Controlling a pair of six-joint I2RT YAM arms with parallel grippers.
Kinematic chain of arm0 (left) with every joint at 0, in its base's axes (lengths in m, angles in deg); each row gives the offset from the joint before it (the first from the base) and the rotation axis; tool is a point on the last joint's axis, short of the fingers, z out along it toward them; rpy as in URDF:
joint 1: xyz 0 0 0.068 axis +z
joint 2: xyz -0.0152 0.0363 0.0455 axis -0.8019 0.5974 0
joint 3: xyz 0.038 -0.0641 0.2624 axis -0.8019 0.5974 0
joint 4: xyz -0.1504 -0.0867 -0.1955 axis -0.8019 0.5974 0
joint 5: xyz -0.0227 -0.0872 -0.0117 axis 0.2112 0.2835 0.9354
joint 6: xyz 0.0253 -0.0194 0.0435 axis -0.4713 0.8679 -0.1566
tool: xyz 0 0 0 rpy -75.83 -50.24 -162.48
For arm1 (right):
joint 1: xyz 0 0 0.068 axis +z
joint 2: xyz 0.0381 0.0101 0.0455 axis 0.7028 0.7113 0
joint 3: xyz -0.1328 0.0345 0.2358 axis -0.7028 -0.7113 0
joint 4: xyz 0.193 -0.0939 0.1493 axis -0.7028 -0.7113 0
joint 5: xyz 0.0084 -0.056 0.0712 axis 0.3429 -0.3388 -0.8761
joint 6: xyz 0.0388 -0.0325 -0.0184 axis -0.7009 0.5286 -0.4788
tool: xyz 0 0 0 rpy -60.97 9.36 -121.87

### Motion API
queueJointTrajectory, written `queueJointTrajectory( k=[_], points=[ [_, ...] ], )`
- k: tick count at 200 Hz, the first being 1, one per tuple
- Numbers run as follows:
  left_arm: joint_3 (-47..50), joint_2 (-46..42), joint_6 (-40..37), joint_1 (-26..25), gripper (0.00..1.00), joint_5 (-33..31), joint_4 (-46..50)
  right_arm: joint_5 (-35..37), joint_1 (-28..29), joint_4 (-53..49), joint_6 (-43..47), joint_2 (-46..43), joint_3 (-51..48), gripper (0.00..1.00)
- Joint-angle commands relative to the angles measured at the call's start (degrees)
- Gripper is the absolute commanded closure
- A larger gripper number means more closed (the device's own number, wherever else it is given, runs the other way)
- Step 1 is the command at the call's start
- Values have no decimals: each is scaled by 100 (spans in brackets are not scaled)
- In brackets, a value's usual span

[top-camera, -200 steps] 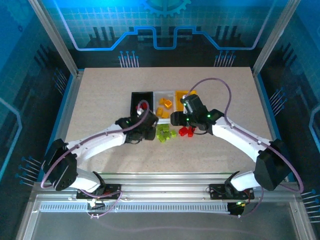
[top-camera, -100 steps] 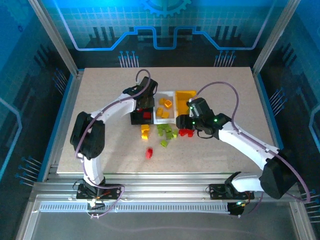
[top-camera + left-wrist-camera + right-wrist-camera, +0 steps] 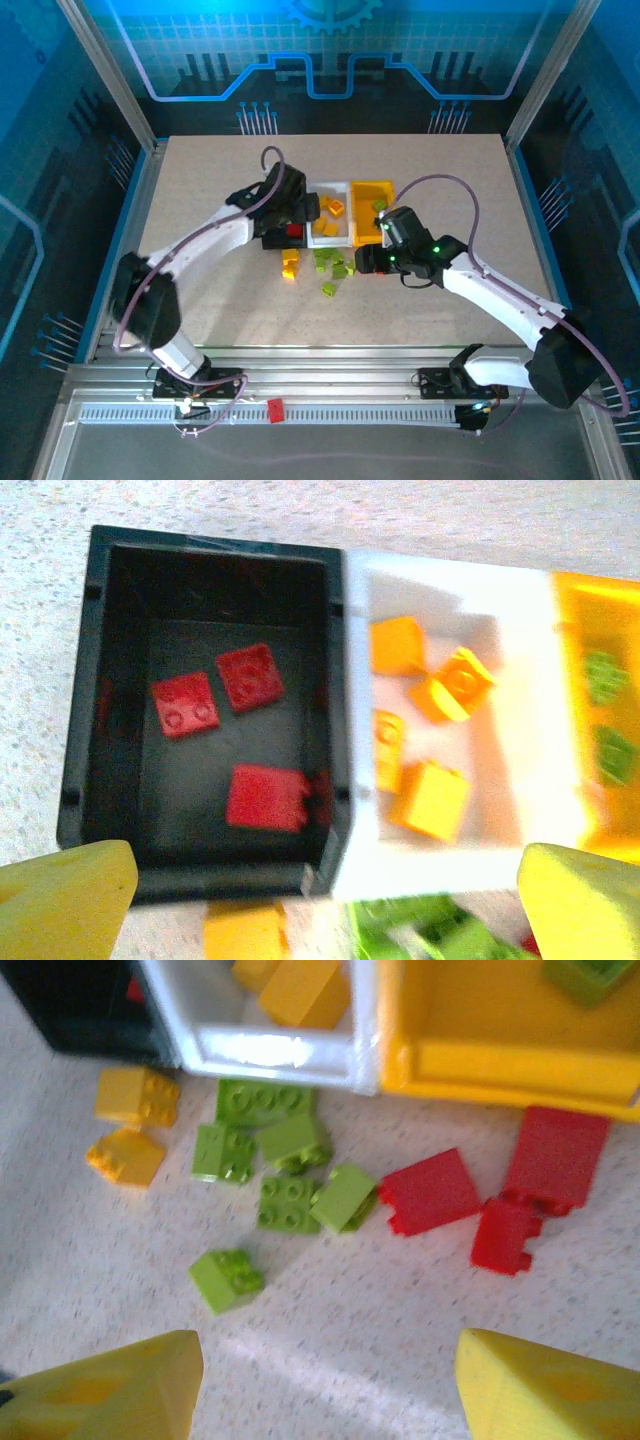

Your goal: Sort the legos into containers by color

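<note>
The three bins stand in one row, side against side, about the middle of the tabletop (image 3: 450,170) and a little toward its far edge. The black bin (image 3: 75,680) is at the left, the white bin (image 3: 450,575) in the middle and the yellow bin (image 3: 575,680) at the right. In the black bin lie three red bricks (image 3: 245,677), in the white bin several orange bricks (image 3: 432,798), and in the yellow bin at least two green bricks (image 3: 605,675), though these are blurred. The left end effector (image 3: 320,905) hangs over the black bin; its two fingers (image 3: 65,895) stand wide apart and nothing is between them. The right end effector (image 3: 325,1395) hovers above the tabletop on the near side of the bins, its fingers (image 3: 550,1390) also spread and empty. Loose legos lie on the tabletop in front of the bins. There are two orange pieces (image 3: 138,1095) before the black bin and a group of green pieces (image 3: 290,1203) before the white bin, with one of them a bit nearer. Three red pieces (image 3: 430,1192) lie before the yellow bin, one just beside its near wall. One more red brick (image 3: 275,410) lies off the tabletop, on the metal rail (image 3: 400,412) between the two arm bases.
</note>
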Motion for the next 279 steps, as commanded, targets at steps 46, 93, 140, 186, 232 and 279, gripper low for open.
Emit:
queueJointTrajectory(
  k=[46,93,140,186,232,279],
  points=[
    [942,-1511,320,-234,1,285,116,279,2219,-523,699,322,53,30],
    [942,-2141,257,-202,1,171,605,928,3888,-629,1010,1213,693,27],
    [947,-2592,234,-25,1,218,1020,1241,5183,-521,1073,2461,1401,21],
    [519,-2819,155,86,1,236,1554,1346,6289,-622,1187,3509,2307,18],
    [387,-3068,184,132,1,168,1969,1767,6828,-1179,1043,4440,3253,13],
    [556,-3434,191,143,1,27,2256,2178,6787,-1396,942,5094,3858,10]
  ],
)
